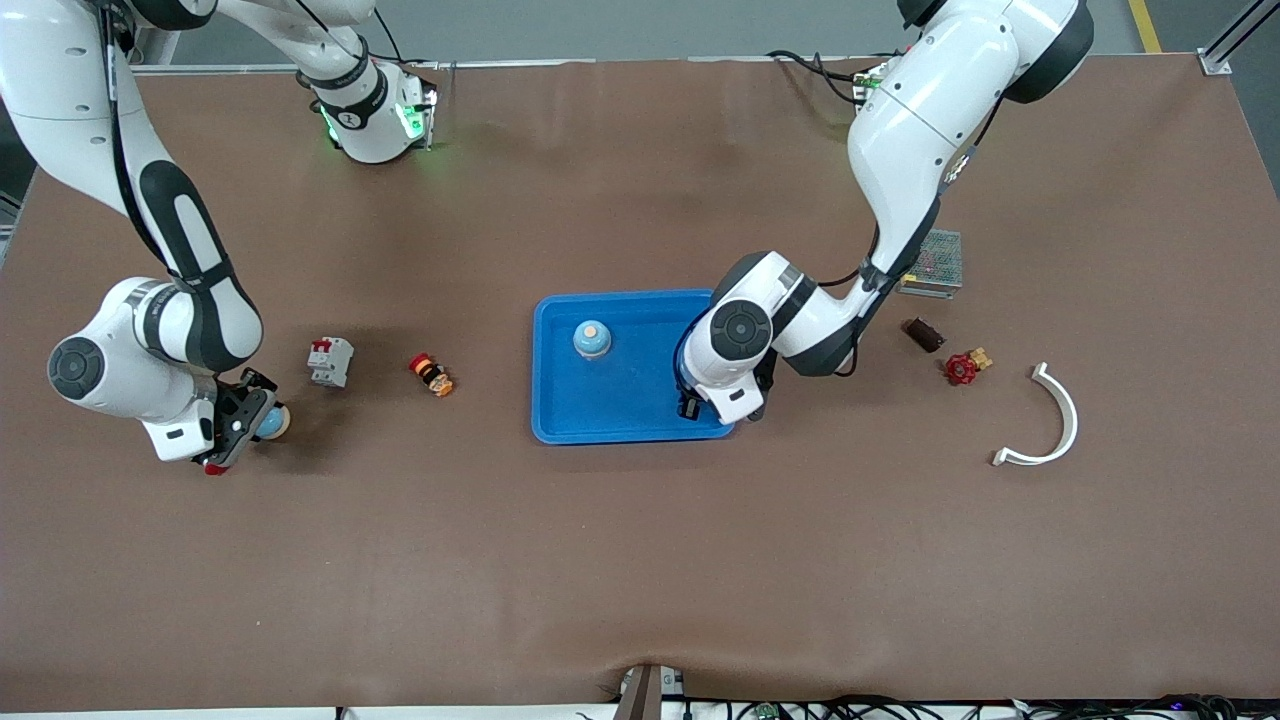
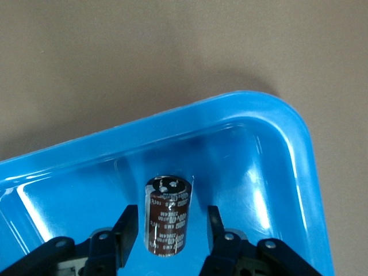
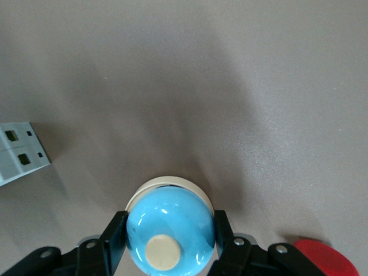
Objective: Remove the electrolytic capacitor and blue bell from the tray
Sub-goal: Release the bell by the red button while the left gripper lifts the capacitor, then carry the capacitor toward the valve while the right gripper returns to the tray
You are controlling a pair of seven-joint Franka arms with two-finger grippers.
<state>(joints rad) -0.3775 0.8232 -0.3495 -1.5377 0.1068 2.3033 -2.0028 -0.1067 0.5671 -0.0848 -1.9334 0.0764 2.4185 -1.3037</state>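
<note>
Capacitor lying in blue tray corner (bell too).

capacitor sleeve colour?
Dark brown capacitor with white print; left wrist view shows it best.
</note>
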